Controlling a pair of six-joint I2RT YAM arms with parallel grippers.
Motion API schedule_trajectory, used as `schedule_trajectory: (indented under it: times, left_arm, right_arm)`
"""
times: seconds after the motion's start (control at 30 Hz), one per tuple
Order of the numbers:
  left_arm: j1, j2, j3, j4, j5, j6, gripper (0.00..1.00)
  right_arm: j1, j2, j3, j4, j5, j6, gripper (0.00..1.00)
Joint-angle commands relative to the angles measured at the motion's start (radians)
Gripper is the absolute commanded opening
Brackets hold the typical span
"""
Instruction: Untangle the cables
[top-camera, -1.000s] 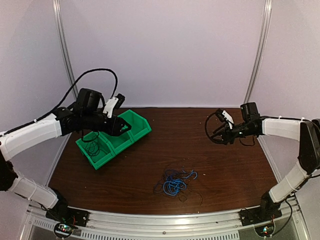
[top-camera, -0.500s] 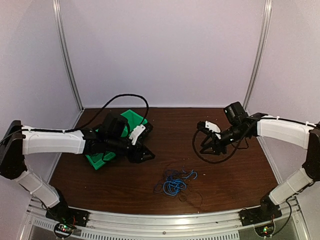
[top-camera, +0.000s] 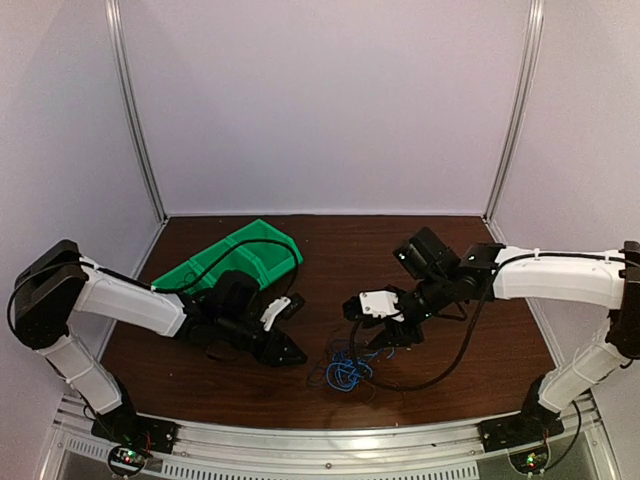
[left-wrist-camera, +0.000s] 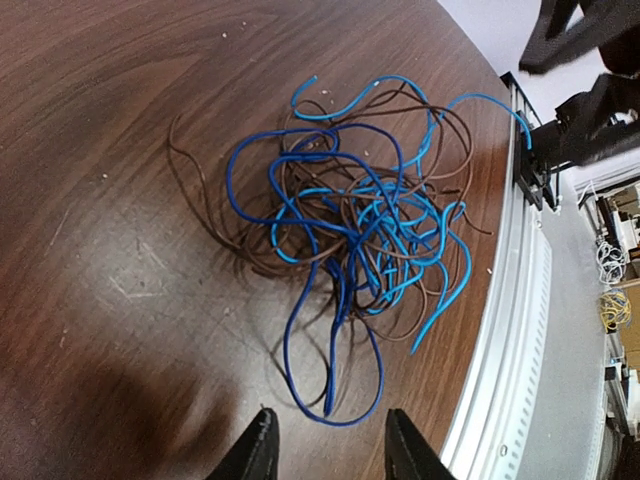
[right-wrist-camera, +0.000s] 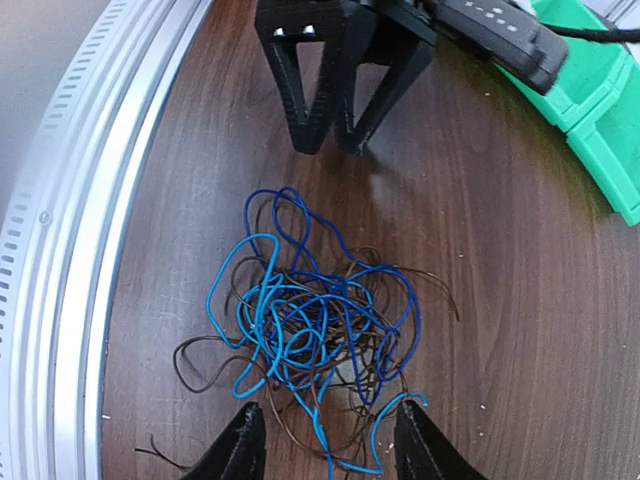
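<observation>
The cables (top-camera: 346, 366) lie in one tangle of bright blue, dark blue and thin dark wires on the brown table, near its front edge. My left gripper (top-camera: 296, 354) hovers low just left of the pile, open. In the left wrist view a dark blue loop of the cables (left-wrist-camera: 345, 250) ends just ahead of the empty left gripper (left-wrist-camera: 328, 445). My right gripper (top-camera: 372, 342) hangs over the pile's right side, open. In the right wrist view the cables (right-wrist-camera: 310, 320) reach between the tips of the right gripper (right-wrist-camera: 328, 445), loose strands lying there ungripped.
A green bin (top-camera: 240, 255) with several compartments sits at the back left, behind the left arm; it shows as a green bin (right-wrist-camera: 600, 120) in the right wrist view. The table's metal front rail (top-camera: 330, 440) runs close below the tangle. Thick black arm cables loop beside both wrists.
Both arms have swung in from the sides to the tangle. The left gripper left the green bin; the right came from the far right. The cables have not moved.
</observation>
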Motion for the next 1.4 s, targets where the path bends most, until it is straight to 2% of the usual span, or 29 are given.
schedule_trajectory:
  times: [0.0,0.2,0.6,0.87,1.37]
  left_arm:
    - [-0.020,0.074,0.008,0.176,0.051,-0.080,0.37]
    - [-0.022,0.145,0.036,0.178,0.019,-0.095,0.28]
    - [-0.022,0.274,0.103,0.234,0.045,-0.105,0.23]
    - [-0.032,0.301,0.122,0.236,0.085,-0.076,0.29]
    - [-0.034,0.300,0.110,0.262,0.055,-0.076,0.01]
  right_arm:
    - [0.076,0.073,0.025,0.021,0.097,-0.021,0.50]
    - [0.141,0.169,0.072,-0.012,0.132,-0.012,0.57]
    - [0.157,0.218,0.035,0.100,0.184,0.011,0.57]
    - [0.158,0.249,0.019,0.144,0.164,0.038,0.56]
    - [0.157,0.283,-0.015,0.198,0.166,0.066,0.55]
